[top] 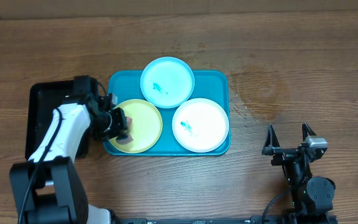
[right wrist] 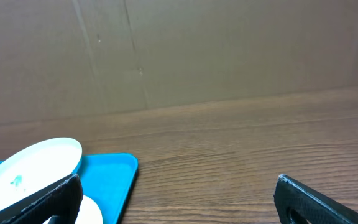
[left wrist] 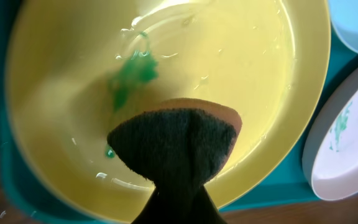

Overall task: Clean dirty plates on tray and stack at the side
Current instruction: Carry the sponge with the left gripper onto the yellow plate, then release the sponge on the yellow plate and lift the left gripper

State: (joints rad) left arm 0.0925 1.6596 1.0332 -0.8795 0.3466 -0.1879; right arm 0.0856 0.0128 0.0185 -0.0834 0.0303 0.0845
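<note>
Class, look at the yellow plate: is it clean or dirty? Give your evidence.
Dirty. The yellow plate has a green smear on it; the sponge is beside the smear, not over it.

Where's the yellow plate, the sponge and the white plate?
yellow plate (left wrist: 247,74): left wrist view, on its bare inner floor.
sponge (left wrist: 176,146): left wrist view, on its dark scrubbing face.
white plate (top: 207,121): overhead view, on its middle.
</note>
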